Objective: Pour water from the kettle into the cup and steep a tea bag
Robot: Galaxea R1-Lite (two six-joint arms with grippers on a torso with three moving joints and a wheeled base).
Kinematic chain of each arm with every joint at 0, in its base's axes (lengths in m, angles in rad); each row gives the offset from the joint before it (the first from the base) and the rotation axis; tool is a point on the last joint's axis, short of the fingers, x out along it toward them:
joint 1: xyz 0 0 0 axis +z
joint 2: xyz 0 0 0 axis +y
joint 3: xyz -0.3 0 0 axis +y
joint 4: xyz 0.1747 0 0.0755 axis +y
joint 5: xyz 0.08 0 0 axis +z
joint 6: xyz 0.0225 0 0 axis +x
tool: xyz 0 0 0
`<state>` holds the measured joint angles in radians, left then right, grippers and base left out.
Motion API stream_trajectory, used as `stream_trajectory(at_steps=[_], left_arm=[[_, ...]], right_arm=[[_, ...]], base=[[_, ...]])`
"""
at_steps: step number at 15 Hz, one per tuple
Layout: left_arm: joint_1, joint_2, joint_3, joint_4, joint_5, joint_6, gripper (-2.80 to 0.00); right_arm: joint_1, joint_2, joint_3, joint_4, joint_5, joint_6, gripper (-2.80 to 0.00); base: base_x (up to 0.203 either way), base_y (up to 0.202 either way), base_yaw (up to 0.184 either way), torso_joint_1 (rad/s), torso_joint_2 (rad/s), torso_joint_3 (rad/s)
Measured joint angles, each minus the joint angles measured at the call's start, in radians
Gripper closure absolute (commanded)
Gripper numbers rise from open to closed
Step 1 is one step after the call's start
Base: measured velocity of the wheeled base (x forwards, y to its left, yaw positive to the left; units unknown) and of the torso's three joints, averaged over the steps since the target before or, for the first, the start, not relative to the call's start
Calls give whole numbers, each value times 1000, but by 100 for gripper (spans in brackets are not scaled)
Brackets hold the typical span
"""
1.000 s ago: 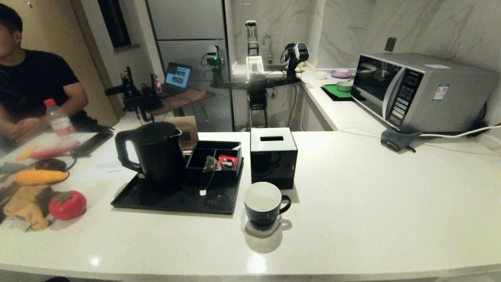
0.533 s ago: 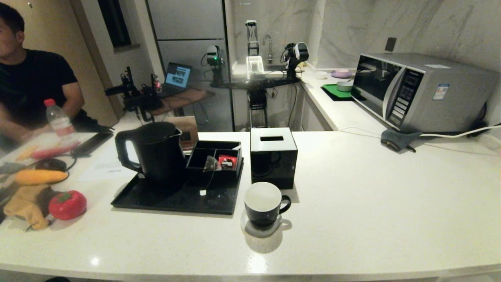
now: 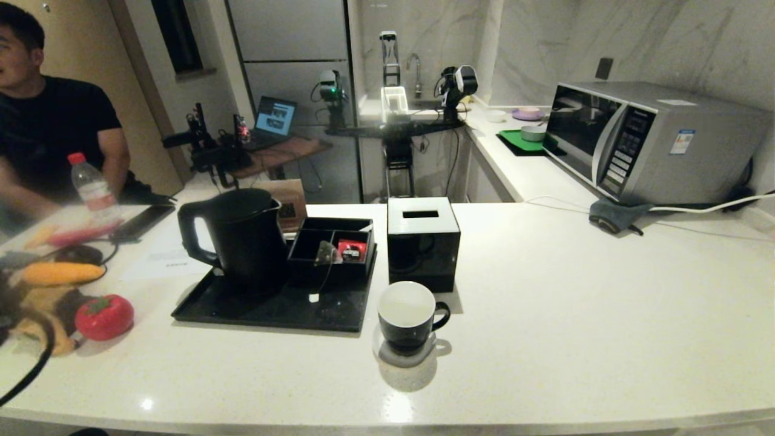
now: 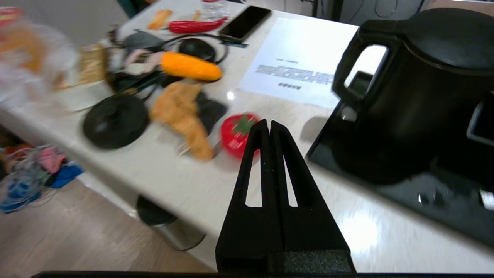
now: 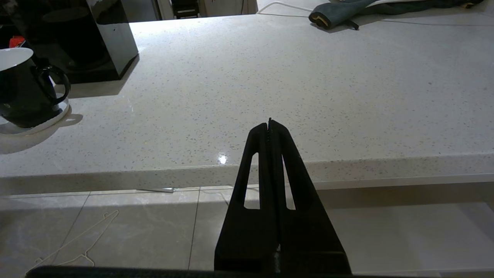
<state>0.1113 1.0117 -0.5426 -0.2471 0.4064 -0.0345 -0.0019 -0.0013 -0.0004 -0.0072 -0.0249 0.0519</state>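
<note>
The tall matte black kettle (image 3: pixel 242 236) stands on a black tray (image 3: pixel 242 306) at the left, lid on, handle facing left; it fills the left wrist view's side (image 4: pixel 417 96). The tea bag (image 3: pixel 327 253) leans in a black compartment box (image 3: pixel 339 225), its string and white tag hanging onto the tray. The black cup (image 3: pixel 407 315) with a white, empty-looking inside sits on a coaster right of the tray, also in the right wrist view (image 5: pixel 23 90). No water shows. My left gripper (image 4: pixel 269 122) is shut and empty over the counter's front-left edge. My right gripper (image 5: pixel 269 121) is shut, high up, out past the front edge.
A black tissue box (image 3: pixel 422 242) stands just behind the cup. A red packet (image 3: pixel 351 249) lies beside the tea bag. A toy tomato (image 3: pixel 104 316), corn, cloth and cables clutter the left; a person sits there. A microwave (image 3: pixel 648 142) is far right.
A black cable has swung into the head view's lower left corner over the yellow cloth. The person at the left has shifted. Kettle, cup and tea bag have not moved.
</note>
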Motion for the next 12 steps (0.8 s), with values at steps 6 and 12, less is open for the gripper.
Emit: stream_trajectory(at_steps=[6, 12], left_arm=[[165, 447, 50, -500, -282, 5, 0], [249, 895, 117, -1147, -543, 81, 0]], right_arm=[[0, 0, 0, 0, 1, 0, 0], [0, 0, 0, 0, 1, 0, 0]], base=[[0, 0, 0, 0, 0, 0], [0, 0, 0, 0, 0, 0]])
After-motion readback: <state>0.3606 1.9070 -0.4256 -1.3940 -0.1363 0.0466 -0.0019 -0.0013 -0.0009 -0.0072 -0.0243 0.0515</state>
